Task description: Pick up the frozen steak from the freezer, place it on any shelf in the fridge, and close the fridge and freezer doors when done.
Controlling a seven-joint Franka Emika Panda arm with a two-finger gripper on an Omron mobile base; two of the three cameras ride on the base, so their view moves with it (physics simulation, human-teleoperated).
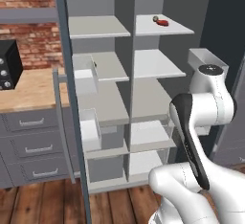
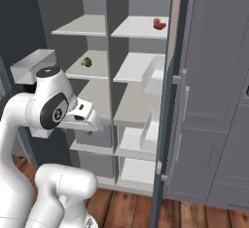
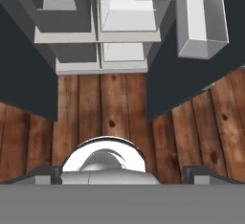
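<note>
the tall slate-grey unit stands open, its grey interior split by a vertical divider into two columns of pale shelves. in the left base view the frozen steak (image 1: 161,21) lies on the top shelf (image 1: 162,27) of the right-hand column, at about one o'clock from the picture's middle; in the right base view the same dark-red lump (image 2: 158,25) sits at the same board's right end, beside the door edge. a small green item (image 2: 86,62) rests on the second board of the left column in the right base view, at about ten o'clock from centre.

one open door (image 1: 72,98) cuts down the left base view at nine o'clock, white bins (image 1: 86,77) hanging on its inner face. another door bin (image 1: 206,58) shows at two o'clock, just above the arm's upper joint.

to the left of the unit, a brick wall (image 1: 26,31) rises behind a wooden counter (image 1: 28,91) with grey drawers (image 1: 33,144) beneath, and a black appliance (image 1: 8,65) stands on the counter at the frame's edge. the floor (image 3: 115,117) is dark wooden planking.

in the hand view the gripper (image 3: 122,173) looks down at the floor and the foot of the unit; its dark fingertips (image 3: 198,173) stand wide apart near the bottom corners, with nothing between them.
</note>
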